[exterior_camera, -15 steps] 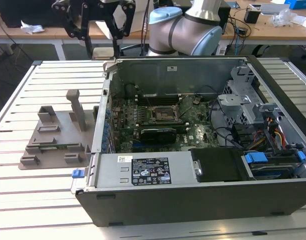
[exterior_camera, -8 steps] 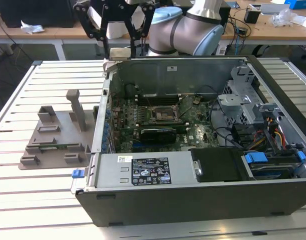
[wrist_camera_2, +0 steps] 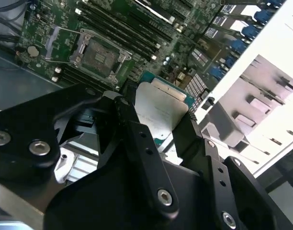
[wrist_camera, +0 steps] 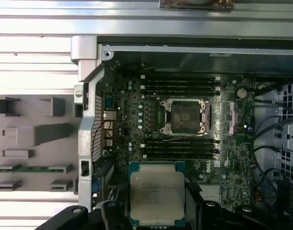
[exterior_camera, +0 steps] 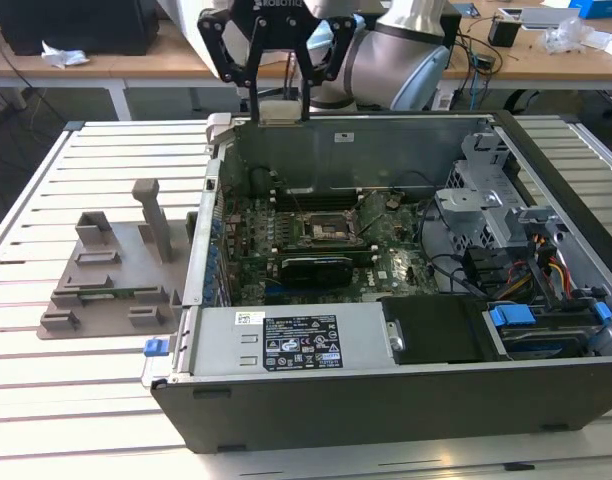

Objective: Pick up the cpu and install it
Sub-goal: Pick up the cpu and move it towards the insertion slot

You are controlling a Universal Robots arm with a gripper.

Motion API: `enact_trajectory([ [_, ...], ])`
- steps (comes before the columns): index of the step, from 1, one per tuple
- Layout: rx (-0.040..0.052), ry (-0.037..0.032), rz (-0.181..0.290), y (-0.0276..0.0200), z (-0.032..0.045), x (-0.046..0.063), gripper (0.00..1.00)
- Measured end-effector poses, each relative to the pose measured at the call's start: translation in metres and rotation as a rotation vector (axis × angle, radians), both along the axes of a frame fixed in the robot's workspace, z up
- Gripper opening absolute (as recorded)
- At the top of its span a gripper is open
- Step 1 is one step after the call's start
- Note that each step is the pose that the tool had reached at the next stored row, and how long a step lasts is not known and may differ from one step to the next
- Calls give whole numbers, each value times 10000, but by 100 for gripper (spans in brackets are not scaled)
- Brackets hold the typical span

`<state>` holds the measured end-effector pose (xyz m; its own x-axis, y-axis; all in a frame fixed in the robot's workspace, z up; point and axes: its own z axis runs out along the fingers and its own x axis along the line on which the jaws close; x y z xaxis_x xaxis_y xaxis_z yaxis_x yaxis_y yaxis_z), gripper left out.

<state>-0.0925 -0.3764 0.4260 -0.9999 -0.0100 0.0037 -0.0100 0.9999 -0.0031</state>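
The cpu (wrist_camera: 157, 191) is a flat square chip with a silvery top and a green edge, and my gripper (wrist_camera: 157, 207) is shut on it. Black fingers (wrist_camera_2: 132, 125) press on two opposite sides of the cpu (wrist_camera_2: 162, 109). In the exterior view the gripper (exterior_camera: 280, 118) hangs with the cpu (exterior_camera: 279, 109) above the back wall of the open computer case (exterior_camera: 386, 400). The motherboard socket (wrist_camera: 184, 116) lies uncovered and empty, apart from the chip, and it also appears in the second wrist view (wrist_camera_2: 98, 53) and as the dark socket (exterior_camera: 331, 228) inside the case.
A grey plastic tray (exterior_camera: 116, 280) with upright holders sits on the slatted table at the exterior view's left of the case. Memory slots (wrist_camera: 180, 85) flank the socket. A black card (exterior_camera: 316, 268), cables and drive bays (exterior_camera: 531, 320) crowd the case's front and right.
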Motion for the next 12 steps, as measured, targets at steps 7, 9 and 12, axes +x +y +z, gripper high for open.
enact_trajectory([
  [7,0,21,1,35,-213,303,55],
  [9,3,20,3,43,-262,337,55],
  [12,0,22,2,50,-324,369,55],
])
